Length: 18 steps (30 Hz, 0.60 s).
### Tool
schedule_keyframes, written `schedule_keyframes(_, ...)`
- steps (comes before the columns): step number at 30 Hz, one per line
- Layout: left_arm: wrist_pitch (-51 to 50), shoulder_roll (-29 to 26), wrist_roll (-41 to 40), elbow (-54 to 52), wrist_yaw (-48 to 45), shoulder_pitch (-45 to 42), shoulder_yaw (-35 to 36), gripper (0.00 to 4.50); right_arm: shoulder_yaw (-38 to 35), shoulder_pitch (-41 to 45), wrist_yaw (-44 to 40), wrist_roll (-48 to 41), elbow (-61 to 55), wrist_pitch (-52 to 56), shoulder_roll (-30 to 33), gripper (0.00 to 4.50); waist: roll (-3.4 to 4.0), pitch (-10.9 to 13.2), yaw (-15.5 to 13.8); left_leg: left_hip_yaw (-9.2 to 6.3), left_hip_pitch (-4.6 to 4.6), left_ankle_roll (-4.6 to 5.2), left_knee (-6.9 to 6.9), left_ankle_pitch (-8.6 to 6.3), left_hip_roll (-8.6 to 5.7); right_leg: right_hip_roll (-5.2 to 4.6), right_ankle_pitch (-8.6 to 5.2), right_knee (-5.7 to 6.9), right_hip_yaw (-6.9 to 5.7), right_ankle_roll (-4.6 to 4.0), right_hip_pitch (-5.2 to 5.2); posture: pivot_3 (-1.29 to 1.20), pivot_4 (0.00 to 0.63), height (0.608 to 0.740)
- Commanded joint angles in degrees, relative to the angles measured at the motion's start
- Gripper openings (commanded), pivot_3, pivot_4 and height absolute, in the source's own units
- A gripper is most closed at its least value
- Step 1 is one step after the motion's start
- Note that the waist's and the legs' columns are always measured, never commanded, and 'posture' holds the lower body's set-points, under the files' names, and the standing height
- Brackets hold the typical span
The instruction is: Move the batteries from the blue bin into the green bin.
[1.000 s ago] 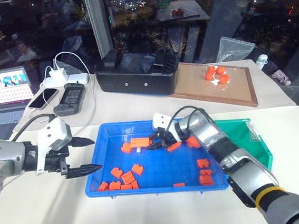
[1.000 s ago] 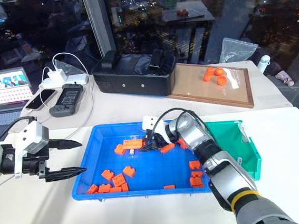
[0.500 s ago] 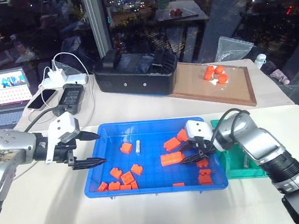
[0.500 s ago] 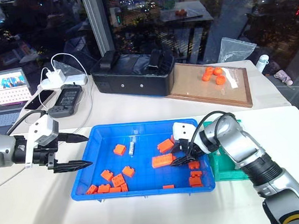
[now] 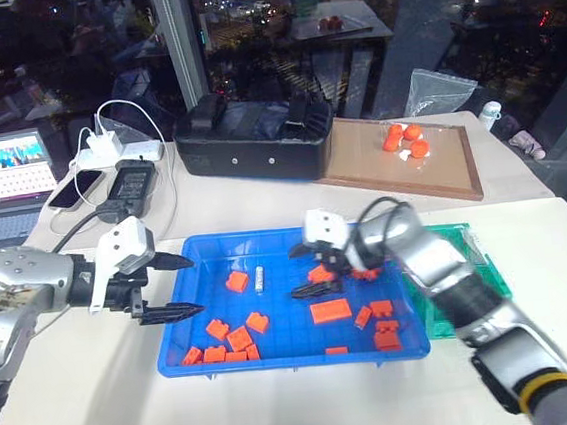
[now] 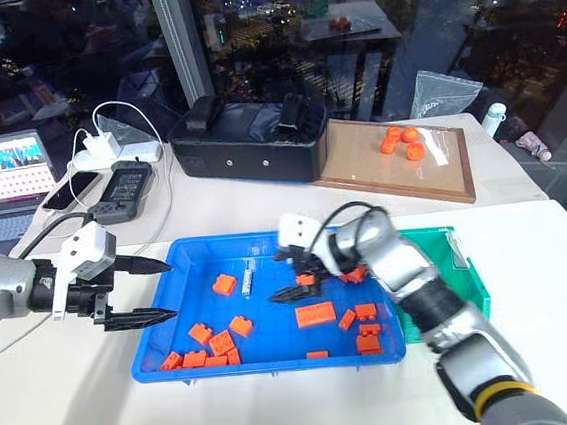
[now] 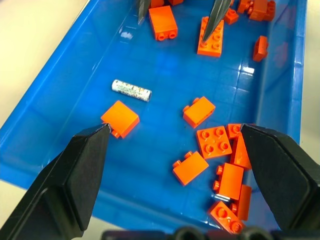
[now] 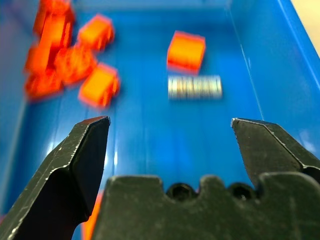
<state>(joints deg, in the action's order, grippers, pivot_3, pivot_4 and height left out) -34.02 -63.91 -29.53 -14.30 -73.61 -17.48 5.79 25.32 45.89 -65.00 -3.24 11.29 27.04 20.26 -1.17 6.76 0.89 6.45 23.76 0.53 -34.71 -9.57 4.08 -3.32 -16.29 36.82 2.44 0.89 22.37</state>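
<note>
1 battery (image 5: 261, 278) lies in the blue bin (image 5: 194, 322) among orange bricks (image 5: 330, 311). The right claw (image 5: 305, 271) hangs wide and empty near it. The left claw (image 5: 175, 287) gapes wide over the bin's edge.

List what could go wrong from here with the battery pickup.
1. The battery lies flat on the blue bin floor; the open right pincer could roll it away instead of pinching it.
2. An orange brick sits close beside the battery and could get caught along with it.
3. The open left pincer hangs over the bin's left edge, so the two arms might collide.
</note>
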Motion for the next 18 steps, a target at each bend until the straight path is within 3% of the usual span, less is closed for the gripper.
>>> schedule_keyframes(1, -0.7, -2.0, -1.0, -2.4, 0.3, 1.4, 4.0, 4.50, 0.6, 4.4, 4.6, 3.1, 10.2, -5.5, -4.9, 4.49, -0.02, 0.0, -0.2, 0.00, -0.01, 0.00, -0.02, 0.00, -0.01, -0.01, -0.01, 0.01, -0.02, 0.02, -0.03, 0.00, 0.150, 0.735)
schedule_keyframes(10, -2.6, -2.5, -2.0, -5.0, 1.4, 4.4, 7.2, 4.50, 0.9, 10.2, 7.9, 7.5, 30.2, -14.4, -12.1, 4.49, -0.03, 0.0, -0.1, -0.01, -0.06, -0.04, -0.01, 0.01, -0.02, -0.06, -0.01, 0.07, -0.07, 0.02, -0.06, 0.00, 0.150, 0.735)
schedule_keyframes(13, -3.0, -2.6, -2.2, -5.4, 1.6, 4.9, 7.7, 4.50, 0.4, 9.7, 6.3, 7.4, 30.9, -14.7, -12.3, 3.88, -0.03, 0.0, 0.0, -0.01, -0.05, -0.04, 0.01, 0.01, -0.02, -0.06, -0.01, 0.08, -0.06, 0.02, -0.06, 0.00, 0.150, 0.735)
schedule_keyframes(16, -3.3, -2.3, -2.7, -5.6, 1.8, 4.6, 7.7, 4.50, -0.8, 8.7, 5.1, 6.5, 28.4, -14.7, -11.3, 2.75, -0.03, 0.0, 0.1, -0.01, -0.07, -0.04, 0.02, 0.01, -0.01, -0.05, -0.01, 0.09, -0.06, 0.02, -0.06, 0.00, 0.150, 0.735)
schedule_keyframes(18, -3.4, -2.1, -3.1, -5.4, 1.8, 4.0, 7.4, 4.50, -1.7, 7.9, 3.8, 5.5, 25.1, -14.4, -10.1, 2.50, -0.03, 0.0, 0.0, -0.01, -0.07, -0.04, 0.02, 0.01, -0.01, -0.05, -0.01, 0.09, -0.07, 0.02, -0.06, 0.00, 0.150, 0.735)
